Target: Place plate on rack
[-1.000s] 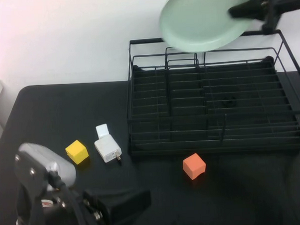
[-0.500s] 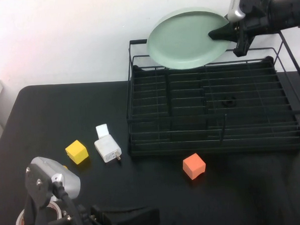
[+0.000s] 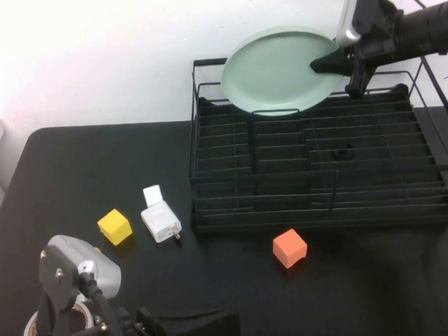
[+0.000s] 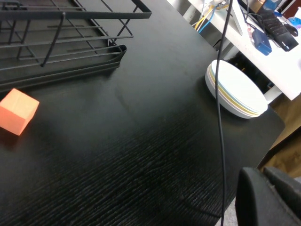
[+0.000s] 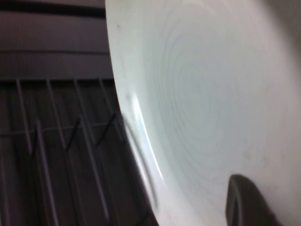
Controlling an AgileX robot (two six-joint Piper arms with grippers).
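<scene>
Midway through the job, the right gripper [image 3: 331, 62] holds the plate [image 3: 279, 67] tilted on edge above the far rail of the rack [image 3: 321, 167], near the counter's far edge. Its jaws are clamped on the plate's right-hand rim, one dark finger lying across the pale green face. From the right wrist view, the plate [image 5: 211, 103] fills most of the frame, with the rack's wires [image 5: 56, 155] close beneath its lower edge, though whether it touches them cannot be told. By appearances the pick-up and carry are done; what is left is lowering the plate between the upright dividers and letting go. The left gripper [image 3: 194, 329] sits parked at the counter's [image 3: 75, 167] near left corner, and its jaws are together, with nothing between them. A yellow cube [image 3: 115, 226], a white charger [image 3: 161, 221] and an orange cube [image 3: 290, 248] lie on the counter in front of the rack, clear of the work.
</scene>
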